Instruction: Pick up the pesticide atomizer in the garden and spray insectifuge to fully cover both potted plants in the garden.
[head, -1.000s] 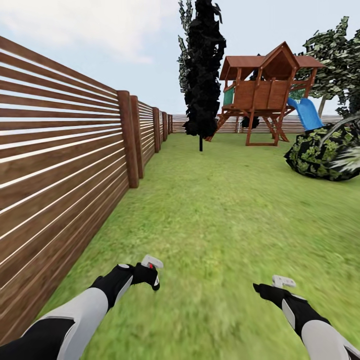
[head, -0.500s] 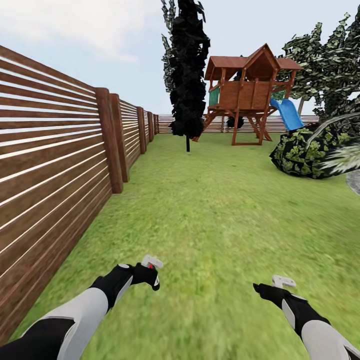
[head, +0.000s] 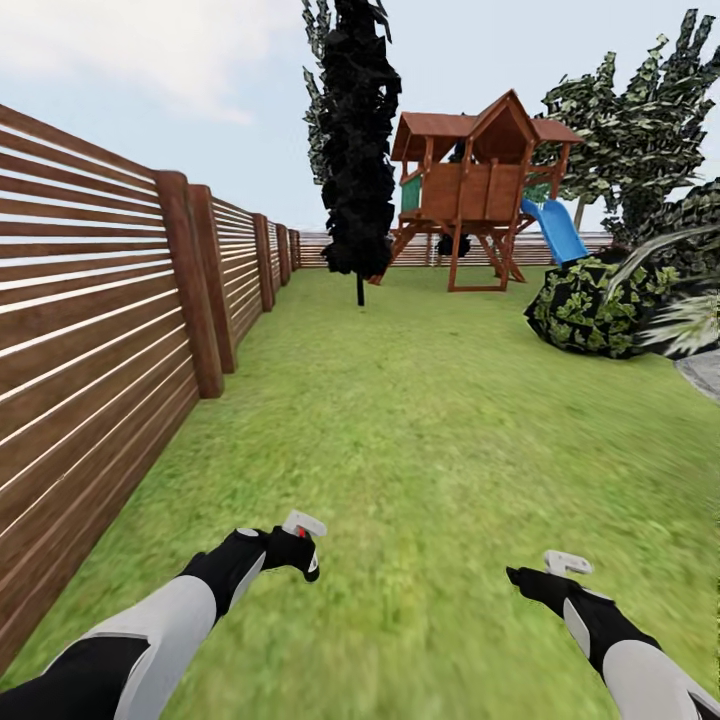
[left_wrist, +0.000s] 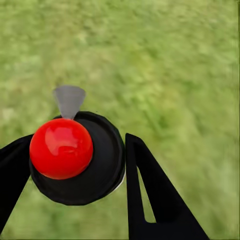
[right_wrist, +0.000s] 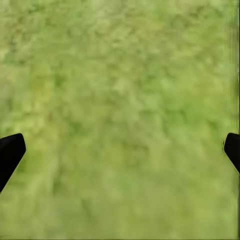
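While the robot faces down a green lawn (head: 420, 420) beside the brown slatted wooden fence (head: 90, 330), the pickup part of the task reads as done. The left end effector (left_wrist: 75, 165) is clenched on the pesticide atomizer (left_wrist: 75, 155), a small spray bottle with a dark round nozzle head, a red dot and a grey spout; its two black fingers (left_wrist: 150, 195) flank the head on either side. From the head camera the same bottle shows only as a red fleck at the left end effector (head: 300, 545), held above the grass.

The right end effector (head: 555, 572) is released and carries nothing; in its wrist view the fingertips (right_wrist: 10, 152) sit far apart at the frame edges over bare grass.

Remaining: spraying, judged not yet begun. No light-green potted rosettes in sight.

Ahead: tall dark narrow tree (head: 358, 140), brown wooden playhouse (head: 475, 190) with blue slide (head: 555, 230), round dark bush (head: 590, 305).

Hard to make out: a grey paved edge (head: 705, 372) is cut off at the right border; pale leaf blades (head: 680, 320) there are cropped, plant unidentifiable. Bottle body is hidden below its head.
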